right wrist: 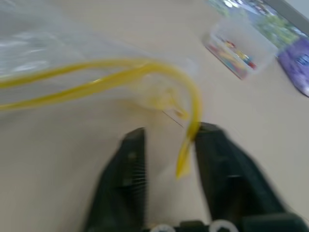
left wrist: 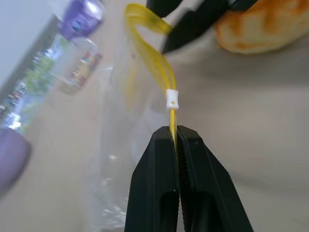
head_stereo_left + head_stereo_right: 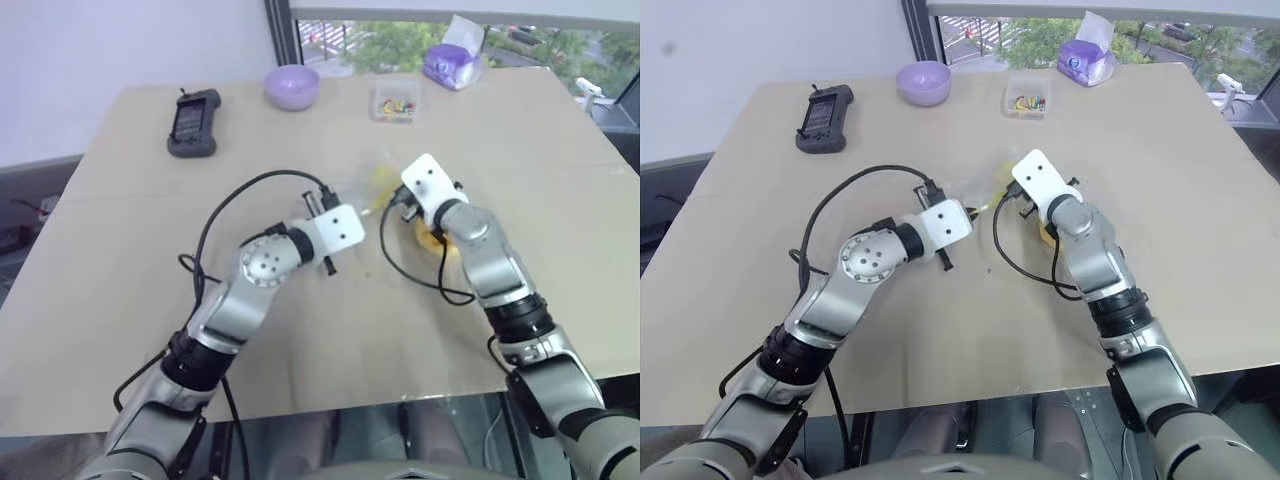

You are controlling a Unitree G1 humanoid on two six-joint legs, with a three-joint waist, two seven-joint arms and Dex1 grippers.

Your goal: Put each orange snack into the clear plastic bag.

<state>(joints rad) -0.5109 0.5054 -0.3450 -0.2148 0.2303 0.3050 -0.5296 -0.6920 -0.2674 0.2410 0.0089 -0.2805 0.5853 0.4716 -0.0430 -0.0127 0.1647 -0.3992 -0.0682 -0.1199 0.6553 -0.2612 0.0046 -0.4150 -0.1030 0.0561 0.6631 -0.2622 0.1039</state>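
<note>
Head view, bag: the clear plastic bag [image 3: 372, 185] is seen at table centre, between both grippers.
Head view, bun: the orange snack [image 3: 432, 240] lies at 4 o'clock from the bag, under the right arm, which is nearer.
Head view, surroundings: a clear box of colourful bits [image 3: 395, 101], purple bowl [image 3: 292, 86] and black handset [image 3: 193, 122] stand well apart at 12 to 10 o'clock.
Left wrist view: the left gripper [image 2: 175, 145] is clamped on the bag's yellow closure strip [image 2: 153, 58]; its long axis runs away from the jaws.
Right wrist view: the right gripper [image 1: 166, 147] is held apart, the strip's end hanging between its fingers.

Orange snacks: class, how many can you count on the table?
1. The orange snack lies on the table beside the bag's open mouth, partly behind the right gripper. Others may be hidden.
</note>
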